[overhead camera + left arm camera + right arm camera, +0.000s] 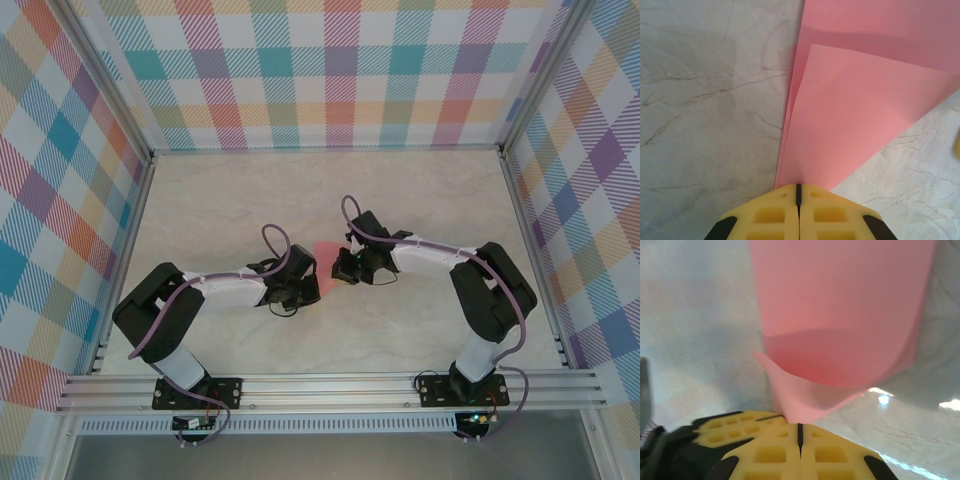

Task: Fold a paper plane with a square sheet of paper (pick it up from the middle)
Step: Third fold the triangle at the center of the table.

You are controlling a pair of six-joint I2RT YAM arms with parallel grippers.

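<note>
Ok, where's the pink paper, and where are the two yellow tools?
pink paper (865, 110): left wrist view, on its top folded flap.
left tool (798, 187): left wrist view, where its yellow fingertips meet.
right tool (800, 426): right wrist view, where its yellow fingertips meet.

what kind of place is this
Probably a lab robot test cell: checked walls round a marble-look table, metal rails along its edges, and a left arm and right arm reaching to pink paper.

Salmon-pink sheet of paper (326, 262), layered pointed wedge mid table (250, 200), one end curled
</note>
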